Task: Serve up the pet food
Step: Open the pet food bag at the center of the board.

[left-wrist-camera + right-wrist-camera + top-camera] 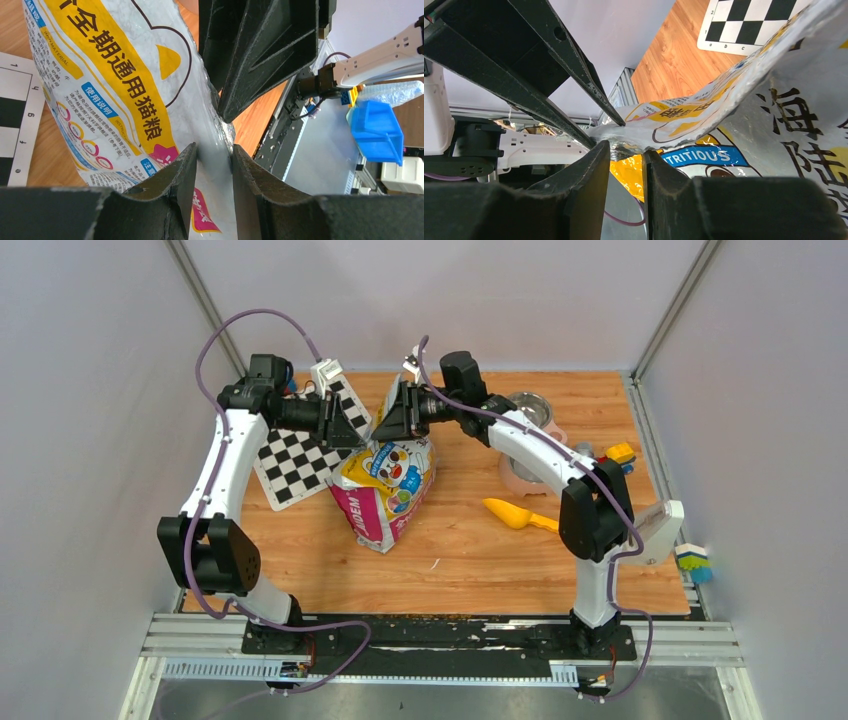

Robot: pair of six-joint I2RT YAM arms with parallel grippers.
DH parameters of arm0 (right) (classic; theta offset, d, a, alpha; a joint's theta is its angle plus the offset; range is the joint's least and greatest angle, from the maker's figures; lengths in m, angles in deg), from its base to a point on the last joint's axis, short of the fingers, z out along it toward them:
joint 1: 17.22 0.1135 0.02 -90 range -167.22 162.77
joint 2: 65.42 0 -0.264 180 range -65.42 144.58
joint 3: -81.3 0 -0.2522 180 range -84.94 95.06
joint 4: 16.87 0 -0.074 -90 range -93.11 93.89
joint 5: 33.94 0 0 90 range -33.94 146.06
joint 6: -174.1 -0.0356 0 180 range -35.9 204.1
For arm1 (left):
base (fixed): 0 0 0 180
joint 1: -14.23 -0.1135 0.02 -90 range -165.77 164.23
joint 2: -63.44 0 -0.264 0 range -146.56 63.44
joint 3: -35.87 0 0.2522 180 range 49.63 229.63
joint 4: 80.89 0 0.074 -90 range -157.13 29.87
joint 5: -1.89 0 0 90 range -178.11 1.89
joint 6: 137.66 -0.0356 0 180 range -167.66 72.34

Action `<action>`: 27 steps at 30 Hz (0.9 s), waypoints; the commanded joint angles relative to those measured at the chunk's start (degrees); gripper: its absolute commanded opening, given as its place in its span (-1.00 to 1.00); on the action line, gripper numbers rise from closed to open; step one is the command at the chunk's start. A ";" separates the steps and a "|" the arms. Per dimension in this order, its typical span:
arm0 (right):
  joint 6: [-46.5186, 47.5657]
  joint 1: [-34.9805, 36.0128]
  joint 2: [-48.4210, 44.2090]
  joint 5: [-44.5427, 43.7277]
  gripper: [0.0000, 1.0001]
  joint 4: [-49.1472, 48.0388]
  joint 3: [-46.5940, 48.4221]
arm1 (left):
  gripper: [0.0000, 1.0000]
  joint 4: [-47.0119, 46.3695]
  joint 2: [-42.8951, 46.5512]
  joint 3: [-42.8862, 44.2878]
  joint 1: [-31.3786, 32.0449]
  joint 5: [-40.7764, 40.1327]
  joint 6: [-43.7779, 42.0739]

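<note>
Reference item: the bag [385,490], held up by its top edge over the middle of the tabletop [470,570].

Left of the bag: one checkered board [295,465], lying flat just beside it.

At the bag's top:
- The left hand [360,428] is clamped on the flattened top seam from the left.
- The right hand [388,422] is clamped on the same seam from the right, close to the left hand.

Right of the bag: one yellow scoop [515,514], lying apart from it. Farther right and behind: two metal bowls [528,408].

The pet food is not visible. It is judged to be inside the bag, whose mouth is pinched flat.

Handling: the film looks glossy, thin and probably slippery, and it creases under the grip. Loose pellets should shift and pour freely. Take hold at the seam, on either side of the mouth.

Count: two hands, one bag, one board, one scoop, two bowls, and no pellets in view.
</note>
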State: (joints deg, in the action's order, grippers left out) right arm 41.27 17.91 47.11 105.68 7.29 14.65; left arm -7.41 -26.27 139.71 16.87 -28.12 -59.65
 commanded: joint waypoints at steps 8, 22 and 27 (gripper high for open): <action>-2.35 0.28 2.68 2.27 -0.65 -2.35 4.26 | -0.21 -2.40 1.90 -1.08 0.90 -0.30 0.19; 2.36 0.28 1.26 0.40 -1.00 -0.07 4.04 | 0.48 -1.99 1.75 4.17 0.93 -3.94 1.31; 4.29 0.28 0.18 -1.47 -1.00 1.56 4.03 | 0.57 -0.73 -0.55 9.36 0.95 -7.04 2.24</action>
State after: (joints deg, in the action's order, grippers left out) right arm 42.17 17.91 49.03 106.97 7.50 17.01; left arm -8.24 -26.12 144.28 17.54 -32.84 -58.49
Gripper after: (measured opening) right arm 0.011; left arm 0.782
